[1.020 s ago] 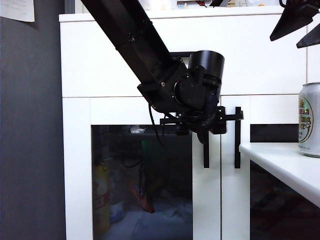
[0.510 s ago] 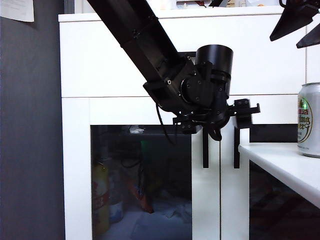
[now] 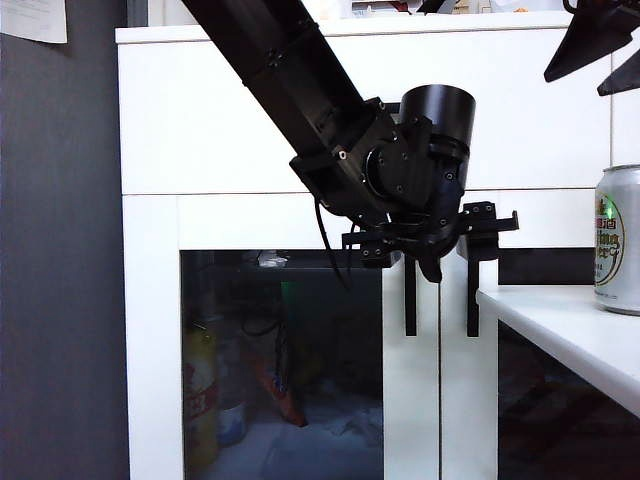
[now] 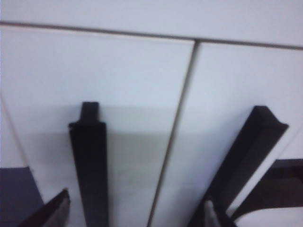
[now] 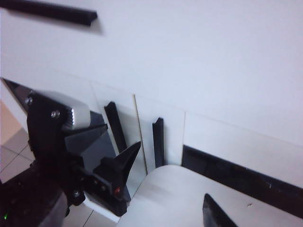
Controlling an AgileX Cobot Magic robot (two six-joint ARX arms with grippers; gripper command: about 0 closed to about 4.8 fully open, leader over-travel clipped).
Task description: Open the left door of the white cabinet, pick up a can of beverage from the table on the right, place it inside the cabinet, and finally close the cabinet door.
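The white cabinet (image 3: 150,300) fills the exterior view, and its left door (image 3: 280,370), with dark glass, looks shut. My left gripper (image 3: 430,240) hangs in front of the tops of the two vertical black handles. In the left wrist view the left gripper (image 4: 135,215) is open; the left door's handle (image 4: 90,165) stands between its fingertips (image 4: 52,213), untouched. The can of beverage (image 3: 617,240) stands upright on the table (image 3: 560,325) at the right. My right gripper (image 3: 570,87) hovers high above the table, open and empty, as the right wrist view also shows it (image 5: 170,189).
The right door's handle (image 4: 248,156) runs close beside the left gripper's other fingertip. The drawer's horizontal handle (image 5: 47,10) sits above the doors. Bottles and packets show dimly behind the left glass. A dark grey wall (image 3: 60,300) borders the cabinet on the left.
The left gripper has slid to the right and slightly up across the handle tops, and its jaws stand wider. The door has stayed shut, and the right gripper and the can have not moved.
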